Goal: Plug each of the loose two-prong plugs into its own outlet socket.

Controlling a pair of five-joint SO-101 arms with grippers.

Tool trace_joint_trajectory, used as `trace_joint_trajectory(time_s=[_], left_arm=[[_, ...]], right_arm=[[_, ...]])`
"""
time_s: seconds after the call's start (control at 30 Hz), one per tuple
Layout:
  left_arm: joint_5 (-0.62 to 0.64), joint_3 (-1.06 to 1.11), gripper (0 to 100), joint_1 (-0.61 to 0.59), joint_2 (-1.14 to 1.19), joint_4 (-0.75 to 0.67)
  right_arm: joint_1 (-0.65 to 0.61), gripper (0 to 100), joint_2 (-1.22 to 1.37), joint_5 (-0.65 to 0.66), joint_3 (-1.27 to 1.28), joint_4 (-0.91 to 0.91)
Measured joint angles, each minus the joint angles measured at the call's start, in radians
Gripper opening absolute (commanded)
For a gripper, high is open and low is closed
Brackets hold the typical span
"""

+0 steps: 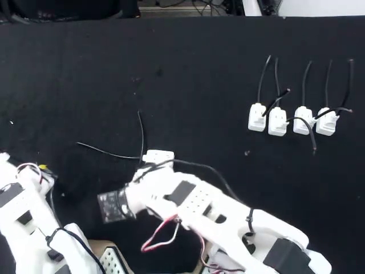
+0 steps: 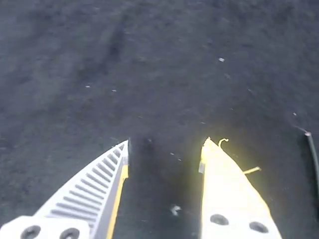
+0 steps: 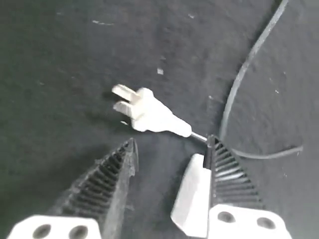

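Partly hidden, plug (image 3: 149,113) cord (image 3: 197,136) behind right claw (image 3: 171,141)

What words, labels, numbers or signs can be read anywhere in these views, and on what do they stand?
No text can be read in any view.
Two-prong plug: plain white, no marking visible.
Outlet sockets: too small to show any print.
Dark board on the right arm's wrist: pale specks, too blurred to read.
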Motion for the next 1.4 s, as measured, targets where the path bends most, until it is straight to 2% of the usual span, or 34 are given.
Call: trace_joint_trajectory(time_s=[0.2, 0.47, 0.77, 0.83, 0.9, 0.93, 1.0, 1.07, 1.27, 1.4], left_arm=[[0.005, -0.018, 23, -0.057, 0.000, 0.000], [0.008, -0.037, 23, -0.118, 0.000, 0.000], [0.008, -0.037, 23, -0.118, 0.000, 0.000], [0.008, -0.037, 23, -0.118, 0.000, 0.000], [0.008, -0.037, 23, -0.118, 0.000, 0.000], [0.008, -0.037, 23, -0.118, 0.000, 0.000], [0.008, -0.037, 23, -0.118, 0.000, 0.000], [0.008, -0.037, 23, -0.118, 0.000, 0.000], [0.008, -0.037, 23, -0.118, 0.000, 0.000], [0.008, -0.037, 23, -0.107, 0.000, 0.000]], right_arm=[[-0.038, 21.1, 0.000, 0.106, 0.044, -0.054], [-0.046, 21.1, 0.009, 0.129, 0.055, -0.155], [-0.046, 21.1, 0.226, 0.252, 0.055, -0.338], [-0.048, 17.8, 0.230, 0.261, 0.055, -0.351], [-0.049, 7.3, 0.230, 0.265, 0.055, -0.354], [-0.049, 0.6, 0.230, 0.265, 0.055, -0.354], [-0.046, 3.4, 0.233, 0.265, 0.040, -0.354], [-0.032, 0.9, 0.238, 0.255, 0.005, -0.354], [0.025, 1.0, 0.239, 0.097, -0.118, -0.350], [0.026, 1.0, 0.224, 0.002, -0.210, -0.226]])
